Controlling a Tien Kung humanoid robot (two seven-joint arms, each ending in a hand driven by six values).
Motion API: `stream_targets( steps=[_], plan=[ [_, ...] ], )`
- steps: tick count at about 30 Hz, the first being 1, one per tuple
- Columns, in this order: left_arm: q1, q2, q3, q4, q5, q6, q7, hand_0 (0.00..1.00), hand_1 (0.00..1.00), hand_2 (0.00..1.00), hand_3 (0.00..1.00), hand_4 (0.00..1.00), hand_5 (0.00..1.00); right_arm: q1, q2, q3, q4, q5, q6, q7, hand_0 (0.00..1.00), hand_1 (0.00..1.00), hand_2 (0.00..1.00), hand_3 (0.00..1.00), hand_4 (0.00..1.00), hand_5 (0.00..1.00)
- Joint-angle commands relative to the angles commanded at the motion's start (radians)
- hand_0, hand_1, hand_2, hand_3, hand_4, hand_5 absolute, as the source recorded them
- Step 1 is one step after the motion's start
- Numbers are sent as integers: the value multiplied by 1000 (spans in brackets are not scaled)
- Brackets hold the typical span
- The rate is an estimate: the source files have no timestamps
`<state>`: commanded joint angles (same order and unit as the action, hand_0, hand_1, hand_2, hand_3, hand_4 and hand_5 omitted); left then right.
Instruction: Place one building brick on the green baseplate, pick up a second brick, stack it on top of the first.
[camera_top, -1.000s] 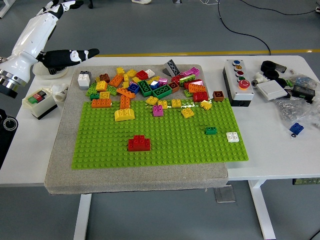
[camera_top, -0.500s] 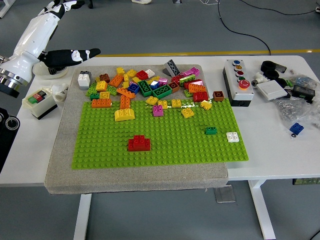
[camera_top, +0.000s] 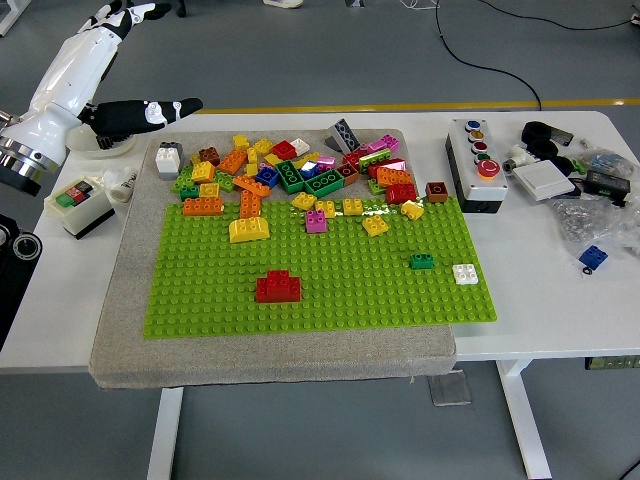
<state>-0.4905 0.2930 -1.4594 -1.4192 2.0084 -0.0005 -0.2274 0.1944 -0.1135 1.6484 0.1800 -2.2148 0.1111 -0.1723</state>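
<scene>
The left hand's fingers (camera_top: 178, 105) lie stretched out flat and hold nothing. The left hand (camera_top: 140, 113) has edged slightly right over the last second, toward the brick pile (camera_top: 300, 170) at the far edge of the green baseplate (camera_top: 330, 290). A red stack (camera_top: 277, 287) already sits on the baseplate, so this looks like a reach for another brick.

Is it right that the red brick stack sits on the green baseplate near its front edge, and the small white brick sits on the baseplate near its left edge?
Not quite. The head view shows the white brick near the right edge of the green baseplate, not the left. The red brick stack does sit on the baseplate near its front edge.
</scene>
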Motion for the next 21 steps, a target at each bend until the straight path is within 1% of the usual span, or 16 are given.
stream_targets(
  steps=[5, 21],
  plan=[
    [-1, -2, 0, 0, -1, 2, 0, 998, 893, 880, 906, 998, 566, 0, -2, -6, 0, 0, 1, 1, 743, 658, 724, 613, 838, 383],
    [-4, 3, 5, 1, 0, 6, -1, 998, 890, 879, 906, 998, 553, -16, -12, -17, 0, -32, 2, 8, 743, 658, 725, 615, 839, 384]
  ],
)
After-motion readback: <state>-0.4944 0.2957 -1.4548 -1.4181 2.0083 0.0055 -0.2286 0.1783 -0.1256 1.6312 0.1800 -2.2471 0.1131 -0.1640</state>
